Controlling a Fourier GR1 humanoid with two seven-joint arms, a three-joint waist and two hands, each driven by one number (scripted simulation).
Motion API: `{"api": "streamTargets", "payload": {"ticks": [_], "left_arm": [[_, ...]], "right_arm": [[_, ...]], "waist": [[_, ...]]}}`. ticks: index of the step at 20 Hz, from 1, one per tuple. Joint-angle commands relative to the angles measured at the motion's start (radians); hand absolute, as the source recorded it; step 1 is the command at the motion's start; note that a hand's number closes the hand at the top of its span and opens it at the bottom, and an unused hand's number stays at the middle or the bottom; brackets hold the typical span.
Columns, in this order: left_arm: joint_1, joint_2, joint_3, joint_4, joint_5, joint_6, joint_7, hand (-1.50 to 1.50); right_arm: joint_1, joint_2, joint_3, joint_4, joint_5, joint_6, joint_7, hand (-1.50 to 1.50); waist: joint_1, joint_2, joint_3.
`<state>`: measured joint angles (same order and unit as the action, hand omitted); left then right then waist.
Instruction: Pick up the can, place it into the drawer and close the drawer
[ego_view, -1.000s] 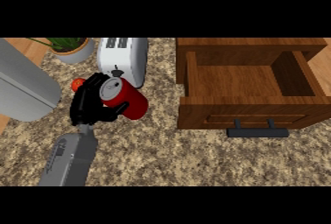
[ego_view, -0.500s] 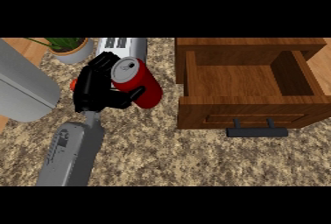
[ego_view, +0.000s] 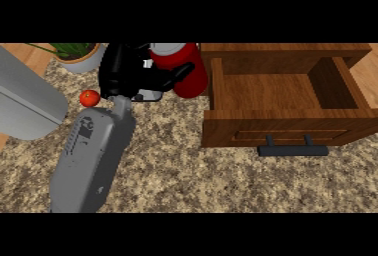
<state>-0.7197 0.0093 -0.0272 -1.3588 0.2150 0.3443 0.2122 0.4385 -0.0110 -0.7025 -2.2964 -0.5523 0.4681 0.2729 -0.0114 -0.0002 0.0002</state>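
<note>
The left robot hand (ego_view: 129, 75) is curled around a red can (ego_view: 181, 70), holding it upright with its thumb across the can's front. The can sits at the hand's right, just beside the left wall of an open wooden drawer (ego_view: 284, 131), whose dark handle (ego_view: 292, 148) faces the robot. A small red tomato (ego_view: 89, 98) lies on the speckled tabletop (ego_view: 221, 180) just left of the hand's wrist. A potted plant (ego_view: 77, 55) stands beyond the hand, to its left.
</note>
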Motion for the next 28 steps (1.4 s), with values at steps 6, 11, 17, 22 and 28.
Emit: {"api": "streamTargets", "payload": {"ticks": [6,11,17,22,28], "left_arm": [[-0.204,-0.009,-0.109,0.137,0.04,0.172,0.007,1.5],[-0.324,-0.009,-0.151,0.297,0.111,0.22,-0.066,1.5],[-0.471,-0.009,-0.18,0.453,0.184,0.286,-0.094,1.5],[-0.566,-0.009,-0.192,0.596,0.301,0.258,-0.172,1.5],[-0.585,-0.009,-0.268,0.623,0.385,0.286,-0.192,1.5]], "right_arm": [[0.028,0.01,0.008,0.018,0.002,0.019,-0.053,-1.5],[-0.06,-0.049,-0.015,0.049,0.003,-0.03,-0.003,-1.5],[0.063,0.01,0.051,-0.028,0.003,-0.003,-0.04,-1.5],[-0.002,0.01,0.038,0.006,0.019,0.023,-0.027,-1.5],[-0.079,-0.056,0.013,0.064,0.011,-0.033,-0.011,-1.5]], "waist": [[-0.005,-0.001,0.0],[-0.008,0.001,0.0],[-0.027,0.002,0.0],[-0.037,0.008,0.001],[-0.025,0.006,0.001]]}}
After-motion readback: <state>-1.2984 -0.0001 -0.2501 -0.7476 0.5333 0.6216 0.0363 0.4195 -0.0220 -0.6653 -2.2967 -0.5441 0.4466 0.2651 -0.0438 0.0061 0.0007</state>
